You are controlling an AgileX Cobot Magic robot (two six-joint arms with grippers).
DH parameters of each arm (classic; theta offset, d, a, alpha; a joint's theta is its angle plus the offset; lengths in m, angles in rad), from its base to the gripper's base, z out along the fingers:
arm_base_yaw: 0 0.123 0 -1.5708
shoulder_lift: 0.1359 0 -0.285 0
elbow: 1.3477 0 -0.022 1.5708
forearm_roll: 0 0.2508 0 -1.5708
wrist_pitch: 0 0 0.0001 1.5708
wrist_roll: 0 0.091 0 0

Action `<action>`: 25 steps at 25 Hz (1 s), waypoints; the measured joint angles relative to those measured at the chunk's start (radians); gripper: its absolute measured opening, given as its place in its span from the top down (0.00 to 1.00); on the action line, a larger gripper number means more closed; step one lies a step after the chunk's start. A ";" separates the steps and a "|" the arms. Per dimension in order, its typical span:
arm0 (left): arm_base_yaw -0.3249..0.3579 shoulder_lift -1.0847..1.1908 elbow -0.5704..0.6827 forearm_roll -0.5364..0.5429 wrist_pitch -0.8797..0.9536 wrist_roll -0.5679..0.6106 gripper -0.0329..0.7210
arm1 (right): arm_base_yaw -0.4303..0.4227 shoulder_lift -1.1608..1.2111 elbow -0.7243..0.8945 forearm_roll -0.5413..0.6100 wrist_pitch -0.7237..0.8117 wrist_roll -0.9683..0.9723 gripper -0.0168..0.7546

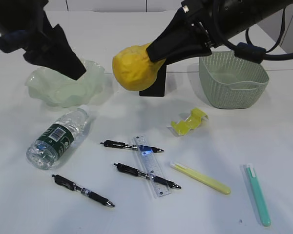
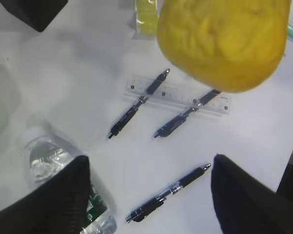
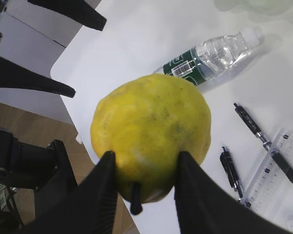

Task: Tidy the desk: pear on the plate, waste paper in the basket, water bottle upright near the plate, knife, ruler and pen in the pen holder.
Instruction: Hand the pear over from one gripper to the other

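The white desk (image 1: 263, 146) holds a green plate (image 1: 63, 87), black pen holder (image 1: 156, 85) and basket (image 1: 233, 80) along its far edge. Nearer lie a water bottle (image 1: 57, 139) on its side, three black pens, a ruler (image 1: 151, 165) and yellow paper (image 1: 188, 122).

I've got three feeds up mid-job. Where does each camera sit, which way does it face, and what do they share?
Exterior: in front of the desk, looking down at a slant; both arms enter from the top, right gripper holding the pear.
Left wrist: above the desk, facing down past the open left gripper at pens, ruler, water bottle.
Right wrist: looks along its fingers, clamped on the pear.
Shared: pear, bottle, ruler, pens appear in all three.
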 joint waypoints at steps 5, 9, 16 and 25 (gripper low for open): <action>-0.043 0.061 -0.063 0.006 0.004 0.000 0.23 | 0.000 0.000 0.000 -0.012 0.000 0.002 0.65; -0.103 0.082 -0.074 0.046 -0.015 0.000 0.23 | 0.000 0.000 0.000 -0.018 0.000 0.006 0.65; -0.201 0.090 -0.074 0.120 -0.090 0.000 0.14 | 0.000 0.000 0.000 -0.022 0.000 0.015 0.65; -0.209 0.090 -0.074 0.120 -0.130 0.000 0.13 | 0.000 0.000 0.000 -0.024 -0.002 0.019 0.65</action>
